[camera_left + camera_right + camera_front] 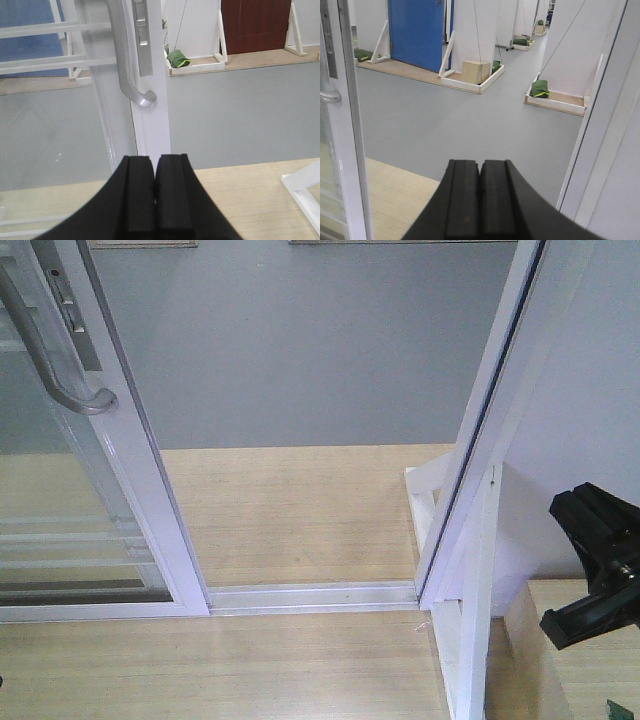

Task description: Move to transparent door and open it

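Where the front view looks down at a doorway, the tall clear-glass sliding door (95, 490) in its glossy white frame stands at the left edge, with an open gap between it and the white outer frame post (480, 430) on the right. Its curved grey metal pull handle (55, 360) sits at the upper left, and thin white horizontal bars cross the glass lower down. A pale metal floor track (310, 595) runs across the gap, pale wood flooring (290, 510) on both sides and grey floor (300, 350) beyond.

In the left wrist view, the left black tool (155, 195) has its two pads pressed together, holding nothing, just below the door's white frame edge (152, 125) and the handle's lower end (140, 97).

The right black tool (480, 200) is likewise pressed together and empty, facing through the gap between door and post, and shows at the front view's right edge.
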{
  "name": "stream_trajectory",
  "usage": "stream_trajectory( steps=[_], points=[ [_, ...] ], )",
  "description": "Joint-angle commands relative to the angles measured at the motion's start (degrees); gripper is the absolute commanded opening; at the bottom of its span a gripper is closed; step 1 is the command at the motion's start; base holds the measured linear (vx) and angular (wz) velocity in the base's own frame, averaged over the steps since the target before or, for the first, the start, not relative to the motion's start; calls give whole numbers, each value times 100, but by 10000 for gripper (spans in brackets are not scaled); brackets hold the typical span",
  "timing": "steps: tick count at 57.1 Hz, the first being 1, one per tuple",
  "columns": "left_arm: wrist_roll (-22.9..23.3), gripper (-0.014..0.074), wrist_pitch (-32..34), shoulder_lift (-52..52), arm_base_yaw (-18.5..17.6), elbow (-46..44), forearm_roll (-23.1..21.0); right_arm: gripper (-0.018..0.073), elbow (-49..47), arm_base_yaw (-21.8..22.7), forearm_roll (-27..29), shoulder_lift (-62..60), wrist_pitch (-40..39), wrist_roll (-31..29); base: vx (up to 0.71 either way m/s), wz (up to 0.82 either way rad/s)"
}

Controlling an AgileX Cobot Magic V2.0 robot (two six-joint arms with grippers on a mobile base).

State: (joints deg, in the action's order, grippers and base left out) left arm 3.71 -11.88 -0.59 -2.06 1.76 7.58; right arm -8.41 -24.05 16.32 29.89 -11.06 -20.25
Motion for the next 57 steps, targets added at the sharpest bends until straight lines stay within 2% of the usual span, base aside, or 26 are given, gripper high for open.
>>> stream_trajectory(
  steps=[1, 11, 19, 23, 29, 34, 38, 45, 57],
  points=[
    [22, 0, 435, -83, -36, 92, -39, 11, -179, 21, -27, 15, -422, -7, 0, 0],
    [22, 0, 435, -83, -36, 92, -39, 11, -31, 21, -116, -31, -452, -162, 0, 0],
    [22, 1, 435, -83, -36, 92, -39, 11, 498, 75, -336, -664, -513, -24, 0, 0],
    [22, 1, 435, -83, -36, 92, -39, 11, 759, 367, -386, -1061, -458, 135, 0, 0],
    [22, 3, 435, -83, -36, 92, -39, 11, 1035, 1158, -400, -1645, -233, 537, 0, 0],
    [22, 3, 435, -83, -36, 92, -39, 11, 1037, 1785, -557, -2140, 315, 744, 0, 0],
    [22, 3, 435, -83, -36, 92, -39, 11, 1037, 2105, -751, -2580, 787, 930, 0, 0],
    [22, 3, 435, -83, -36, 92, -39, 11, 1037, 2452, -865, -3169, 1569, 1040, 0, 0],
    [22, 3, 426, -78, -36, 92, -39, 11, 1037, 2540, -790, -3115, 1375, 1043, 0, 0]
  ],
)
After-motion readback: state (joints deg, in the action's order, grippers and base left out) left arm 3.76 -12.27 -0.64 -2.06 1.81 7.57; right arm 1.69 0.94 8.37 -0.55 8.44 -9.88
